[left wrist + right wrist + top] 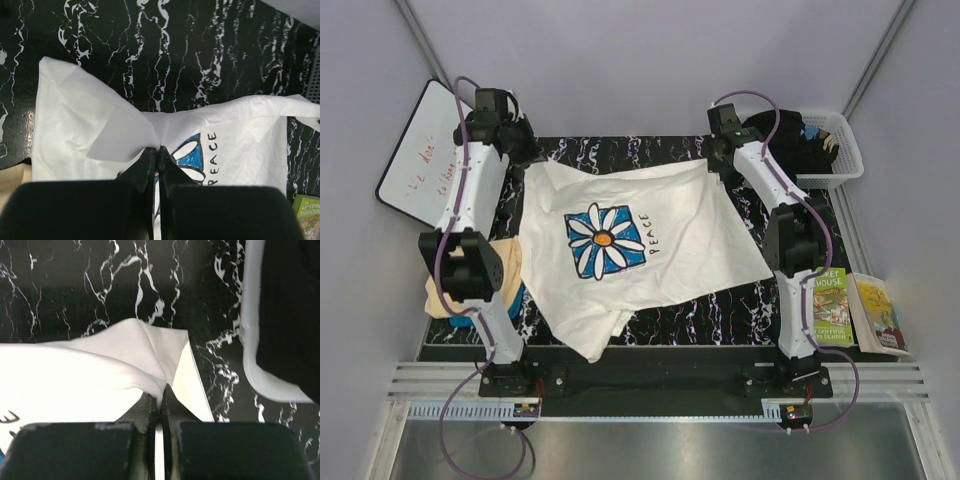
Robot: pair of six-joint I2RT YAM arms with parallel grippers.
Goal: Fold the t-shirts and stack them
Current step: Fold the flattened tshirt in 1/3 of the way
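Note:
The white daisy-print t-shirt [640, 250] lies spread over the black marbled mat, its far edge lifted by both grippers. My left gripper [525, 155] is shut on the shirt's far left corner; in the left wrist view the jaws [159, 149] pinch a fold of white cloth [100, 125]. My right gripper [718, 158] is shut on the far right corner; in the right wrist view the jaws [161, 390] pinch the cloth [100, 375]. A pale peach shirt [505, 262] and a teal-blue shirt [515, 300] lie at the left, mostly hidden under the left arm.
A white basket [840, 150] with dark cloth stands at the back right, its rim in the right wrist view [250, 340]. A whiteboard [420, 160] lies at the back left. Two books [855, 310] lie at the right edge.

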